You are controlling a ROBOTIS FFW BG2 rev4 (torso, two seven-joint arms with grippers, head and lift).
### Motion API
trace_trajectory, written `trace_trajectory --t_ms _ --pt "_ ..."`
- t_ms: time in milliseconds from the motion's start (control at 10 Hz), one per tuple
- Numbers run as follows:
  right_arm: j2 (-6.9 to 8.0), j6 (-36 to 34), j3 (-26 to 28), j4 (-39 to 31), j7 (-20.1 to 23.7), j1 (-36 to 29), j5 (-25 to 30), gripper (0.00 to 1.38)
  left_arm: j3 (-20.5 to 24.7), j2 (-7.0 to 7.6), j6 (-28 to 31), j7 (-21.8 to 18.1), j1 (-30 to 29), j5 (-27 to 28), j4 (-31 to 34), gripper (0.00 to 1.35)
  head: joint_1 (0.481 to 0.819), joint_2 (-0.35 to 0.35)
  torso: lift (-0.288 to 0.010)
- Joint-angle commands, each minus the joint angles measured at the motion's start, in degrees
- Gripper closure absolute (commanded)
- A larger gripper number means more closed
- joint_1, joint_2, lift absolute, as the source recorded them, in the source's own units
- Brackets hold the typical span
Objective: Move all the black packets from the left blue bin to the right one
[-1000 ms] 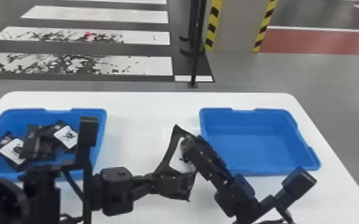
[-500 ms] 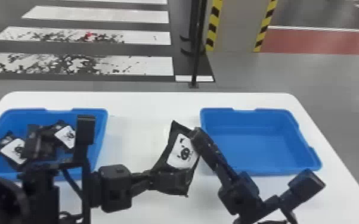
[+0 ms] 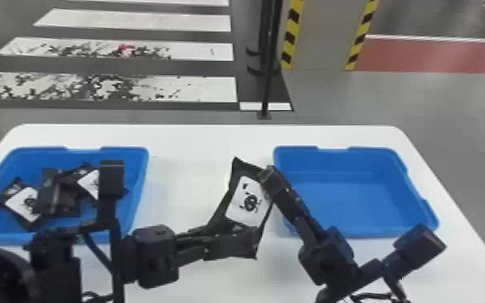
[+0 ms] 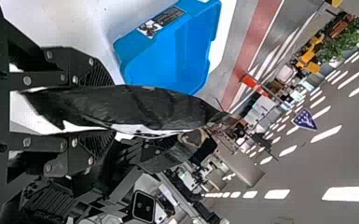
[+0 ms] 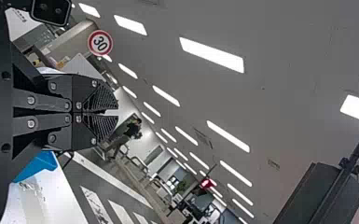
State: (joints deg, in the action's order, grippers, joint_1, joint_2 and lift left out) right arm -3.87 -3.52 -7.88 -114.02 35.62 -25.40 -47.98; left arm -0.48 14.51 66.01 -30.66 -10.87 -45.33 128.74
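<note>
The right claw (image 3: 245, 241) holds a black packet (image 3: 247, 203) over the table (image 3: 197, 139)

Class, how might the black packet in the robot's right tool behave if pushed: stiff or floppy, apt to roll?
The black packet, visibly creased, would probably dent. It extends beyond the right tool unfolded, so seems only partly floppy. Flattish, it seems unlikely to roll.

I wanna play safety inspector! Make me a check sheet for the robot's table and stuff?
Surface: white table
Job's things: black packets in the left blue bin; right blue bin has none; held packet between the bins
Clutter: nothing seen
Grippers: left gripper opening, releasing held packet; right gripper shut on that packet's edge
Cables: black cable near left blue bin
Surroundings: white floor stripes, yellow-and-black edging
</note>
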Motion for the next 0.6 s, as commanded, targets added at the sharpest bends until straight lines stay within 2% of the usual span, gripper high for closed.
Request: trace_trajectory --t_ms 0,100,200,500 --pt "-0.09 0.2 1.7 0.3 0.0 1.6 0.6 1.28 0.8 -0.19 0.2 0.1 -1.6 -0.7 0.0 0.07 0.695 -0.069 -0.185" --pt "-0.35 0.4 3.1 1.3 0.0 3.3 1.4 1.28 1.6 -0.28 0.4 0.0 -3.1 -1.4 0.0 0.16 0.695 -0.076 -0.185" --pt "-0.53 0.9 5.2 2.9 -0.2 4.7 2.4 1.28 2.3 -0.45 0.4 0.1 -4.3 -1.4 0.0 0.19 0.695 -0.090 -0.185" --pt "-2.02 1.0 11.5 12.3 -1.5 11.5 6.5 1.28 4.9 -0.72 -0.6 0.0 -6.3 -1.3 1.7 0.20 0.695 -0.141 -0.185"
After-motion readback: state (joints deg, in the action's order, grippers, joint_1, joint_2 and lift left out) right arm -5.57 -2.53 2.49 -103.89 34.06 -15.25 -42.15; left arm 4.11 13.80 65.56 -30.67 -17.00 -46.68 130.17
